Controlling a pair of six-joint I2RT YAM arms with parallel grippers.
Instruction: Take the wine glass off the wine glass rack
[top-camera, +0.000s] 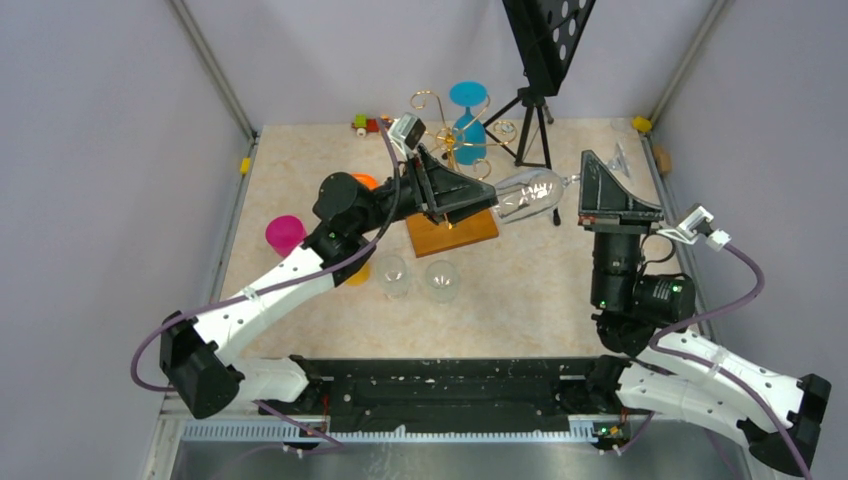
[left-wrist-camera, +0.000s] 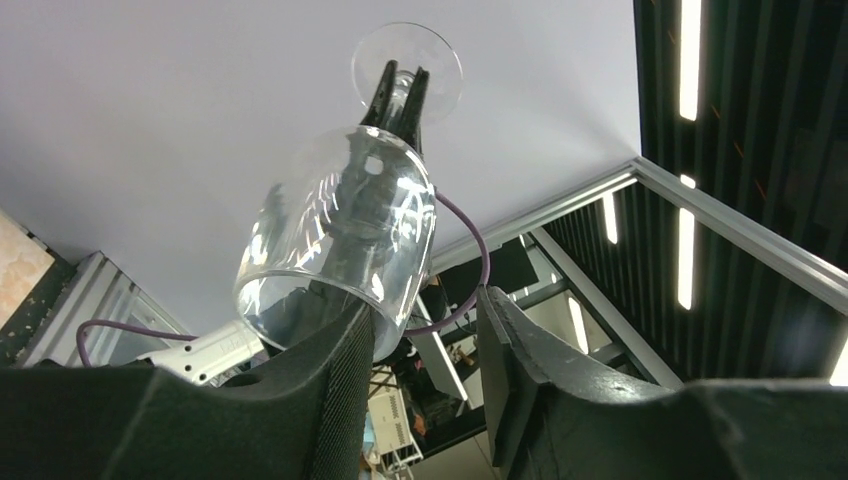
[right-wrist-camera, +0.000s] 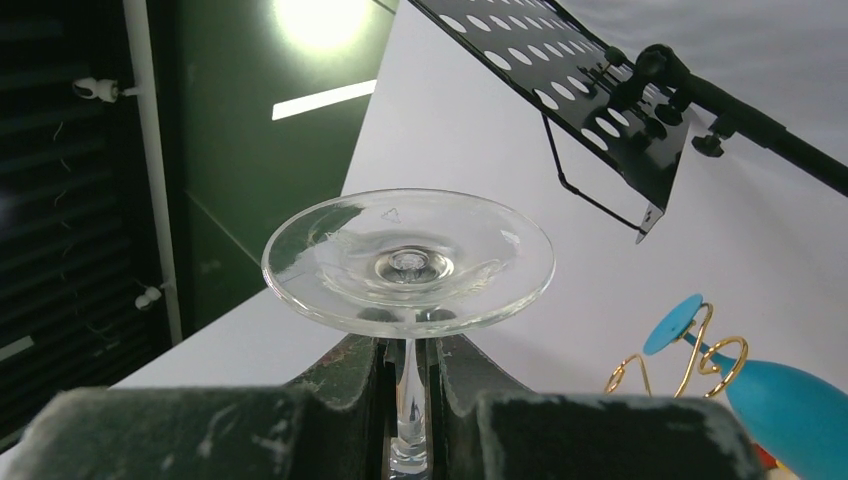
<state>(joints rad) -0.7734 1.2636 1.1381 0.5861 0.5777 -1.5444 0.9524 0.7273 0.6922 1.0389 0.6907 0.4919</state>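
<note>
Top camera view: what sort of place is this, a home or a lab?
Probably a lab robot cell: plain grey wall panels on metal framing enclose the table, and two robot arms are bolted at its near edge.

A pink cup (top-camera: 285, 235) is set on the left of the pale surface (top-camera: 540, 280). A clear glass (top-camera: 393, 275) and a second clear glass (top-camera: 440, 281) are stood side by side. A black tripod stand (top-camera: 532, 125) is placed at the far edge, topped by a black plate full of holes (top-camera: 548, 35). A small toy (top-camera: 370, 124) is seen by the far wall.
</note>
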